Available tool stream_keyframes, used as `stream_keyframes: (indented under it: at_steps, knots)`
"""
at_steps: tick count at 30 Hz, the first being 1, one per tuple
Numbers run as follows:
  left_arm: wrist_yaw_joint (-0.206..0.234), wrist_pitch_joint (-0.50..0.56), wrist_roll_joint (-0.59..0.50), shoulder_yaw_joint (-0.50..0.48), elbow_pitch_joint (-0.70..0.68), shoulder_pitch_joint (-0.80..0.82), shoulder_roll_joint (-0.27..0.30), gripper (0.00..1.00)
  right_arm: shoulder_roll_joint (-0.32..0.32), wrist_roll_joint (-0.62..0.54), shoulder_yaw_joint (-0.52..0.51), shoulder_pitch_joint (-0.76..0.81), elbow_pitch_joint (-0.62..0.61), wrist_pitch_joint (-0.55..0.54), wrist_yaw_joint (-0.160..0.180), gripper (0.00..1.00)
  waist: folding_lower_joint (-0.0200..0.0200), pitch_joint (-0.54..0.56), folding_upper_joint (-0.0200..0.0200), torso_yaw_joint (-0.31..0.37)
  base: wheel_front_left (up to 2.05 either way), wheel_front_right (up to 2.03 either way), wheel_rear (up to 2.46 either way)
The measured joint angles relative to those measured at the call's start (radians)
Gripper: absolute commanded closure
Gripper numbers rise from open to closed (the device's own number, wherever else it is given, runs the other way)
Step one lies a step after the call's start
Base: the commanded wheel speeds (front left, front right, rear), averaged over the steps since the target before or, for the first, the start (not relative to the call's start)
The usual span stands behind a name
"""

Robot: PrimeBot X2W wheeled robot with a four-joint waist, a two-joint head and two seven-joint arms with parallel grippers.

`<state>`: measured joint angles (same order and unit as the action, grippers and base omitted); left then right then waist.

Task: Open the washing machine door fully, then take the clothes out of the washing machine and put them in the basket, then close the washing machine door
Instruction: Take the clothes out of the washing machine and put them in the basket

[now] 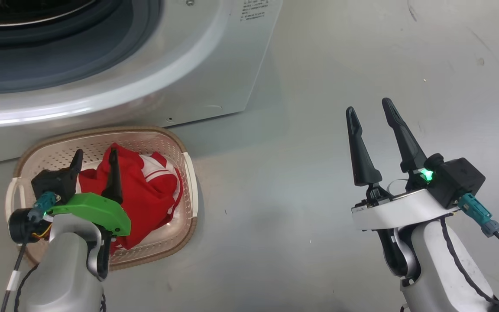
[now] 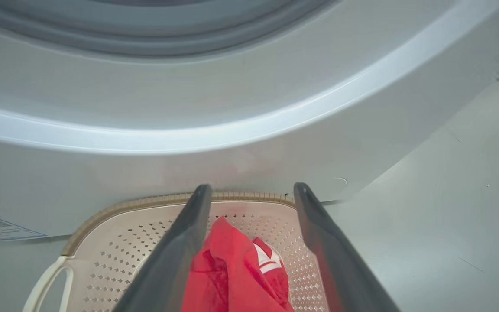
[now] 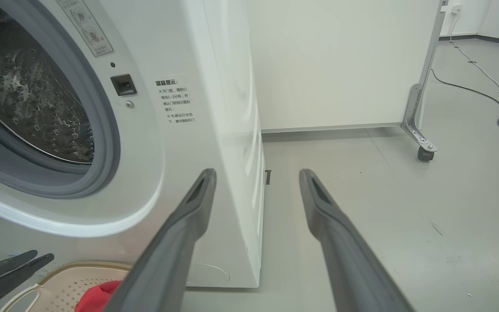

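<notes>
Clothes lie bunched in the basket, which sits on the floor just in front of the washing machine, below its open port. The left tool hangs over the pile with its fingers spread and nothing pinched. In the left wrist view a red fold rises between them and may be brushing one finger, though the angle makes that hard to judge. The right tool is spread wide and empty above bare floor, well apart from the basket.

If that fold clings to a finger as the left arm lifts, it could drag a garment over the rim or tip the light basket. Closing up with something left inside would be another slip. The visible part of the drum is bare steel, but its upper part is cut off. The left forearm hides the basket's near corner
</notes>
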<state>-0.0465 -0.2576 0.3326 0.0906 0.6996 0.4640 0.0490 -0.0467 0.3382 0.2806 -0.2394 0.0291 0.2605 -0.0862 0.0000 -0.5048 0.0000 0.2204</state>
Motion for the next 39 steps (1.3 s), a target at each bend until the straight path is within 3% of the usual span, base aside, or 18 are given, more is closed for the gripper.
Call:
stream_keyframes:
  at_steps: [15,39]
  knots:
    - [0.016,0.001,-0.079,-0.015,-0.353,-0.109,-0.002,0.0,0.0,-0.052,-0.039,0.075,0.032,0.0,0.0,0.0,0.0,0.149,0.0,-0.077,0.0,0.0,0.0]
    - [0.078,0.001,-0.107,0.015,-0.586,-0.422,-0.005,0.0,0.001,-0.078,-0.079,0.212,0.031,0.0,0.011,0.0,0.0,0.333,0.0,-0.149,0.0,0.0,0.0]
